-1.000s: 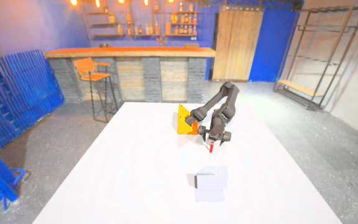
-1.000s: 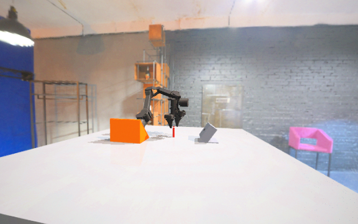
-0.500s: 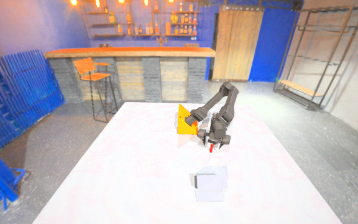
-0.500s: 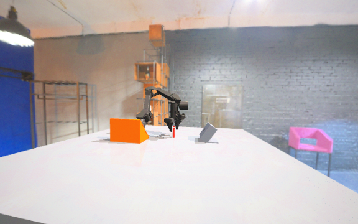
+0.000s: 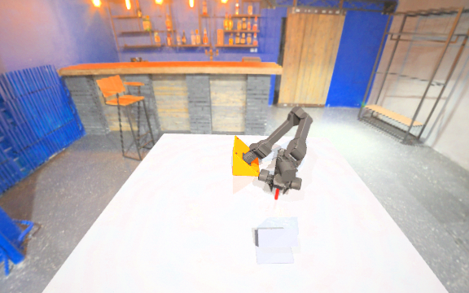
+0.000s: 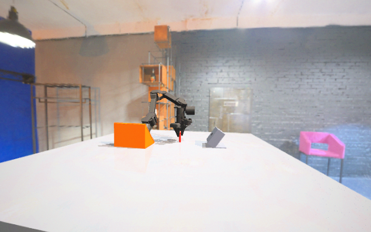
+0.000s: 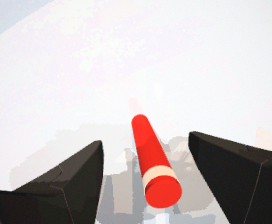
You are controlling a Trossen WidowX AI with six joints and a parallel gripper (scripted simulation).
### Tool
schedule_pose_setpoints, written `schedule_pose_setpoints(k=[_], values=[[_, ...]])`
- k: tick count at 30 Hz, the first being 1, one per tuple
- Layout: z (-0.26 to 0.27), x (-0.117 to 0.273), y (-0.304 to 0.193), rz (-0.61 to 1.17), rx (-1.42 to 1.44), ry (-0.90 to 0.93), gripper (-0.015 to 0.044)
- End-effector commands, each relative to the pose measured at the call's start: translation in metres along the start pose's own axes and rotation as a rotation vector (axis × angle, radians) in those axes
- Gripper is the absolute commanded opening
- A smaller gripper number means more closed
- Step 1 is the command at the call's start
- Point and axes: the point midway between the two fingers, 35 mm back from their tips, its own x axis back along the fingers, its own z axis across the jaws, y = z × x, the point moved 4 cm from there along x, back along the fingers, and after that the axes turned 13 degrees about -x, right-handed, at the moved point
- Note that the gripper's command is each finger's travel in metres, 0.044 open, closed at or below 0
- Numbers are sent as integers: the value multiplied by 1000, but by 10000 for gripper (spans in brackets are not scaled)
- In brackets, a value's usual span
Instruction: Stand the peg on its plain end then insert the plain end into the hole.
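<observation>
The red peg (image 5: 276, 196) (image 6: 180, 138) (image 7: 149, 150) stands upright on the table, with its white-banded end up. My gripper (image 5: 278, 190) (image 6: 180, 133) (image 7: 146, 143) points down over it and is open. In the wrist view one finger is on each side of the peg, with a gap to both. The grey sloped panel (image 5: 275, 237) (image 6: 217, 138) stands on the table apart from the peg. A dark spot shows on its tilted face in the exterior view; the face is turned away in the top view.
An orange-yellow wedge-shaped block (image 5: 241, 164) (image 6: 129, 135) stands on the white table (image 5: 157, 228) (image 6: 179, 190) beside the arm's base, on the other side of the peg from the grey panel. The arm arches above the table near this block.
</observation>
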Motion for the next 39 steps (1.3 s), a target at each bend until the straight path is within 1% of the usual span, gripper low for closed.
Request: schedule_pose_setpoints(k=[1, 5, 12, 17, 33, 39], values=[[0, 0, 0, 1, 2, 1, 151], [0, 0, 0, 1, 2, 1, 46], [0, 0, 0, 1, 2, 1, 0], [0, 9, 1, -1, 0, -2, 0], [-2, 66, 4, 1, -8, -4, 0], [-4, 79, 2, 3, -9, 0, 0]])
